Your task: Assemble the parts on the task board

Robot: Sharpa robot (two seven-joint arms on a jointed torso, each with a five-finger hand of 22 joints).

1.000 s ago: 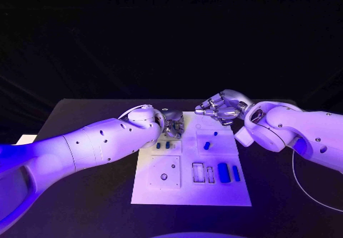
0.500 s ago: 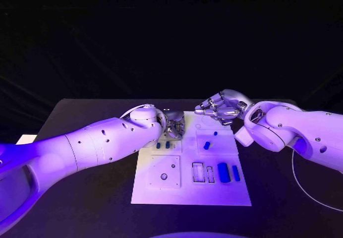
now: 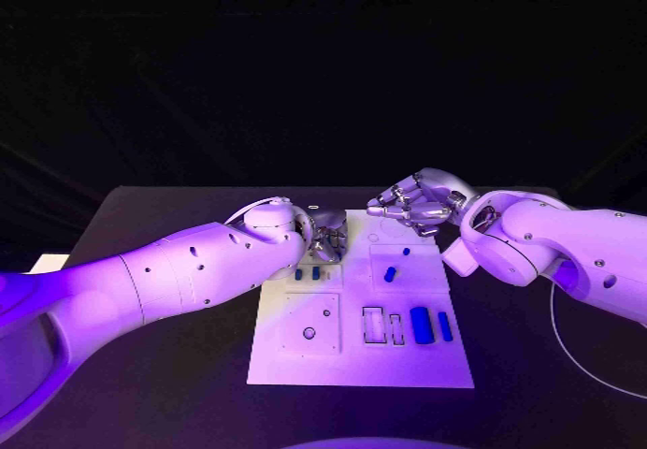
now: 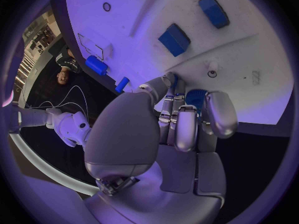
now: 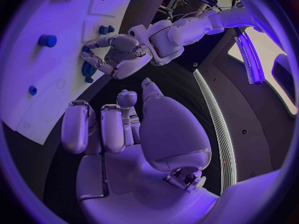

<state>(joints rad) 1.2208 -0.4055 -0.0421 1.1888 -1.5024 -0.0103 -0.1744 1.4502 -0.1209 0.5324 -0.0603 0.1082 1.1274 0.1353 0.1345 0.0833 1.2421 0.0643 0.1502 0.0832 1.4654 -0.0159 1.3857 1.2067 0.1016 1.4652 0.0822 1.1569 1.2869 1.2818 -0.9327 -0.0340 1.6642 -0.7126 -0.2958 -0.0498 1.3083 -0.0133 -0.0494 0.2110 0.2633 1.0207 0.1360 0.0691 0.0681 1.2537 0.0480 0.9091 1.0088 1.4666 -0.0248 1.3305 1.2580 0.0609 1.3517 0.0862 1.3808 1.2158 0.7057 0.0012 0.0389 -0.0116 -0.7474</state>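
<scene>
The white task board (image 3: 362, 360) lies in the middle of the black table. My left hand (image 3: 323, 241) is low over its far left part, fingers curled round a blue part (image 4: 194, 95); the same blue part (image 5: 87, 68) shows under those fingers in the right wrist view. I cannot tell whether it touches the board. My right hand (image 3: 411, 204) hovers over the board's far right corner with its fingers (image 5: 113, 127) curled in on nothing. Two small blue parts (image 3: 308, 274) stand just near of the left hand. A blue peg (image 3: 390, 274) stands mid-board.
Two long blue parts (image 3: 432, 325) lie at the board's right side beside two bare rectangular slots (image 3: 383, 325). A round hole (image 3: 309, 332) is in the near left plate. A white object (image 3: 49, 263) sits at the table's left edge. A thin cable (image 3: 560, 327) hangs near the right arm.
</scene>
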